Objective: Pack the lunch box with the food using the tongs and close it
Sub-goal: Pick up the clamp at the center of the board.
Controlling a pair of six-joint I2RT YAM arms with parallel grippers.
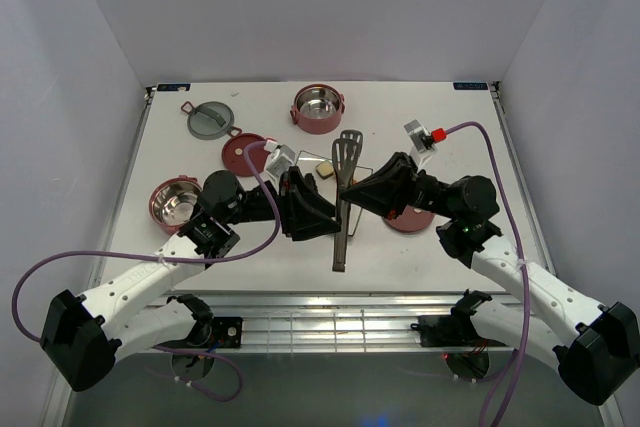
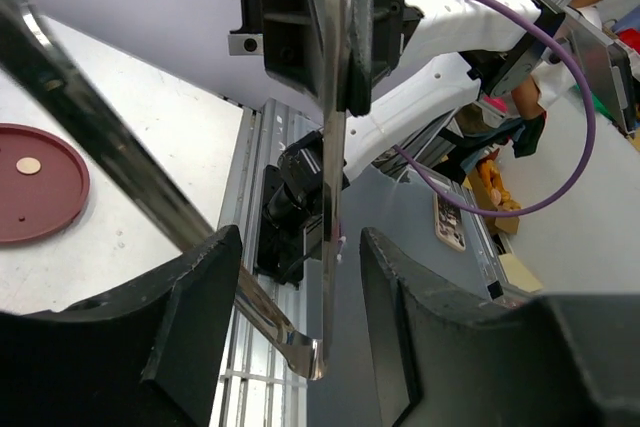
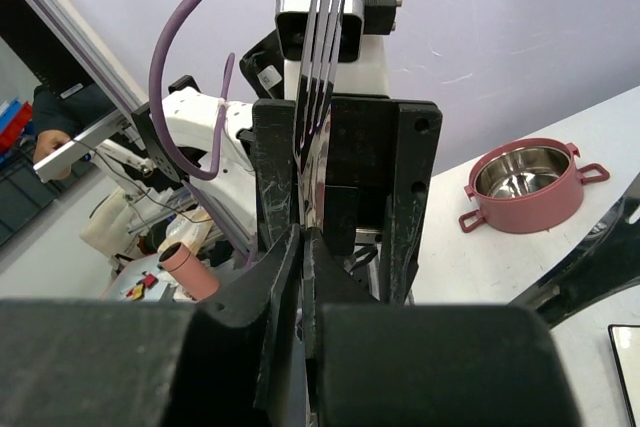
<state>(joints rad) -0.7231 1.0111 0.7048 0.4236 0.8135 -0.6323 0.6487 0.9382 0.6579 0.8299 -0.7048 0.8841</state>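
Step in hand: getting the tongs into a working grip; no packing yet. The right gripper has its fingers clamped on the tongs mid-length, apparently lifted off the tabletop. The left gripper has its fingers apart on either side of the tongs' hinge end, with gaps visible. One open bowl sits beyond the tongs' tips, and the other bowl is well left of the tongs. Next, likely: the left fingers pinch both blades squarely before the right lets go; a skewed pinch could twist the tongs.
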